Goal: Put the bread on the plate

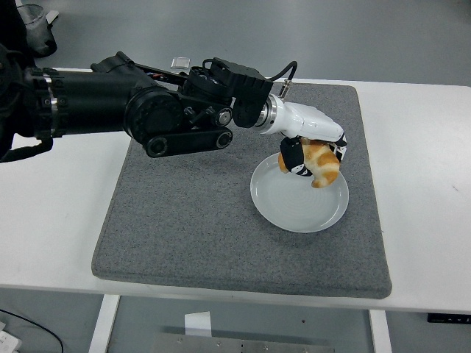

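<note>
White tabletop [419,220] fills most of the view, with a grey floor beyond its far edge and a glimpse of the table's legs below the near edge. On the table lies a large grey felt mat [191,220], roughly square, its near right corner close to the table's front.

From the left edge the left arm [110,110] reaches in over the mat — a thick black forearm with a bulky black joint, then a white wrist section angled down toward the right. At its end the left hand [309,158] has its fingers curled around the bread [321,165], a golden-brown croissant-like piece with paler stripes; black fingers wrap its left side and another shows at its right.

The bread sits over the far part of the plate [294,209], a round pale plate with a raised rim, resting on the right half of the mat. Whether the bread's lower tip touches the plate or hangs just above it I cannot tell — the grasp hides the contact.
</note>
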Available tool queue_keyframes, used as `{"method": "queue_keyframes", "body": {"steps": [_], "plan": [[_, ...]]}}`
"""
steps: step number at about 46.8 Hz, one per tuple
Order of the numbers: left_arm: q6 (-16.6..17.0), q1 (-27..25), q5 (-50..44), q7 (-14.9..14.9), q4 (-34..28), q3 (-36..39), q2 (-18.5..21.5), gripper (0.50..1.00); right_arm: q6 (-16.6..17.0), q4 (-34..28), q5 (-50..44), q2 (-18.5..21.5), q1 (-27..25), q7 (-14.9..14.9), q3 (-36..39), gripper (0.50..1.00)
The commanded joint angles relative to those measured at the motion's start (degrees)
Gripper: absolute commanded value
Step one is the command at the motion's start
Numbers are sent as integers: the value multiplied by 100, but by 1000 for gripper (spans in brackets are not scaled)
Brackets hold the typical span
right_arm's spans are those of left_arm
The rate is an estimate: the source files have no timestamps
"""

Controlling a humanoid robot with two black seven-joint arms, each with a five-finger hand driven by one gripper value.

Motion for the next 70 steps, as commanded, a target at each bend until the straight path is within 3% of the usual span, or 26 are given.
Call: {"method": "queue_keyframes", "body": {"steps": [1,31,70], "plan": [[23,74,71,-4,64,1,-16,500,0,-8,0,0,0,0,0,932],[146,856,791,22,539,54,-315,500,0,1,0,0,0,0,0,932],[208,1112,985,57,706,63,-350,500,0,1,0,0,0,0,0,932]]}}
